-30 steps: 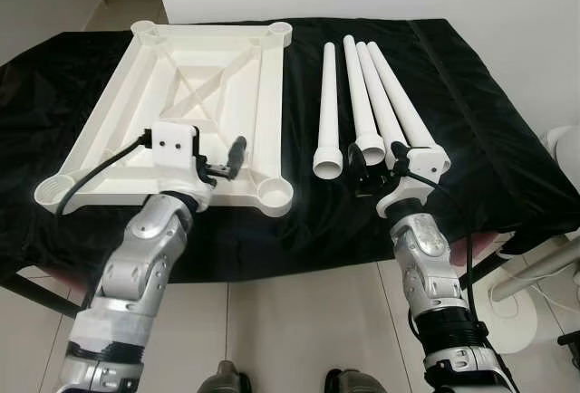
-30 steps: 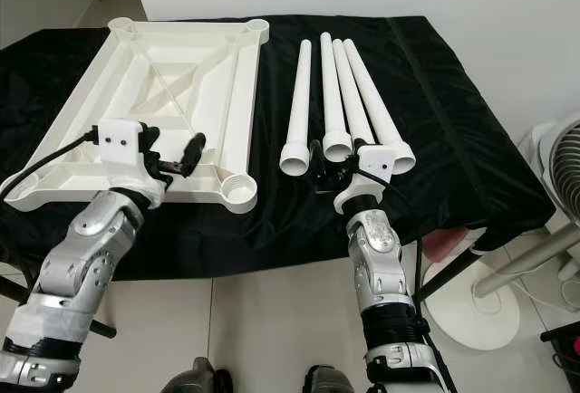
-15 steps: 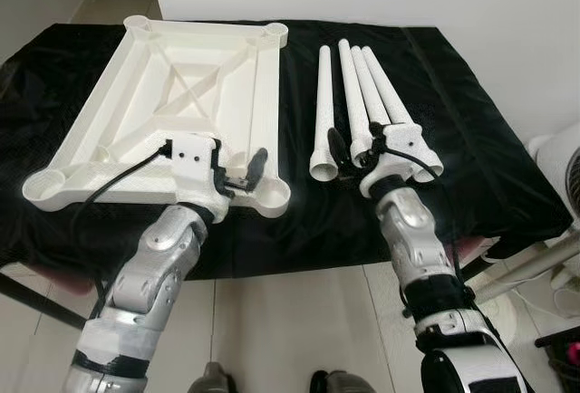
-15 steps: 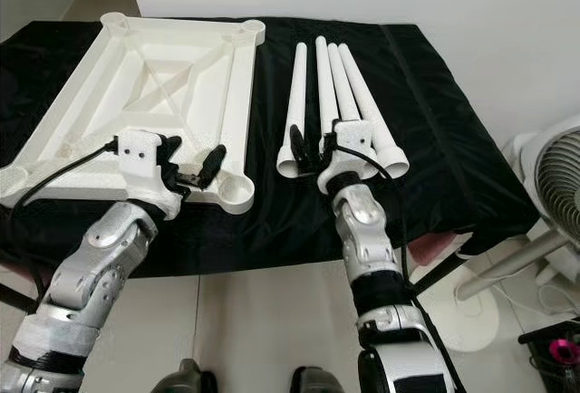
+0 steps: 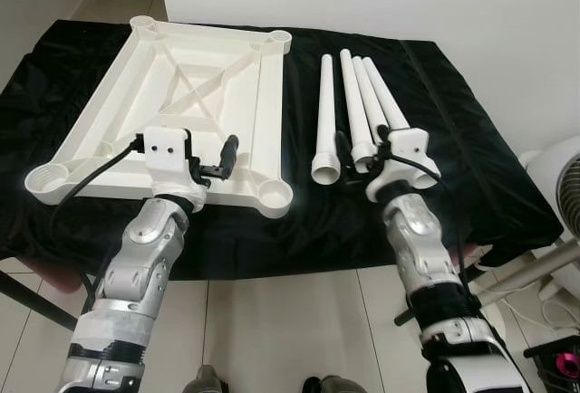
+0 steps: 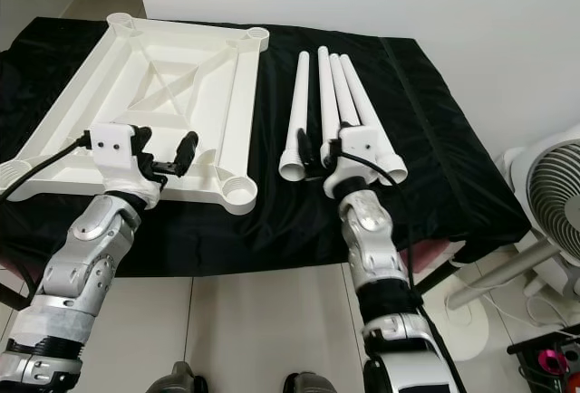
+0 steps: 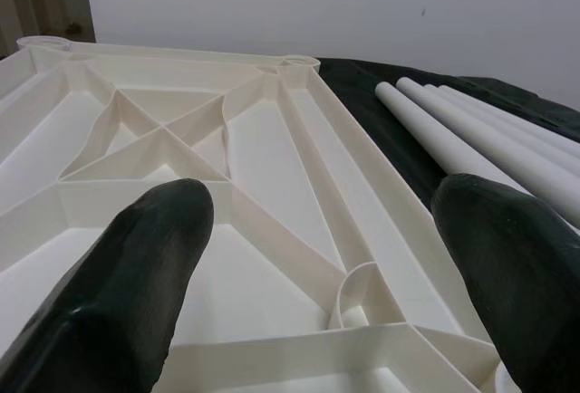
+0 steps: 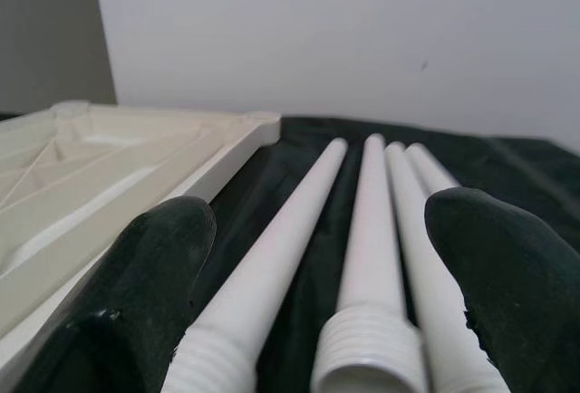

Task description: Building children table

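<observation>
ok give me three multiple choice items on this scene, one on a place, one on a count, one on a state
1. Where do the white plastic table legs lie relative to the white square plastic tabletop?
A. to its right on the black cloth
B. stacked on top of it
C. on the floor

2. How many white legs are there?
A. two
B. four
C. six

3. What state is the right claw in?
A. shut on a leg
B. open, holding nothing
C. shut on the tabletop

Answers:
1. A, the white plastic table legs lie side by side on the black cloth, right of the white square plastic tabletop.
2. B, four tubes can be counted in the eye views.
3. B, the right claw has its fingers spread above the threaded ends of the legs, and nothing sits between them in the wrist view.
</observation>
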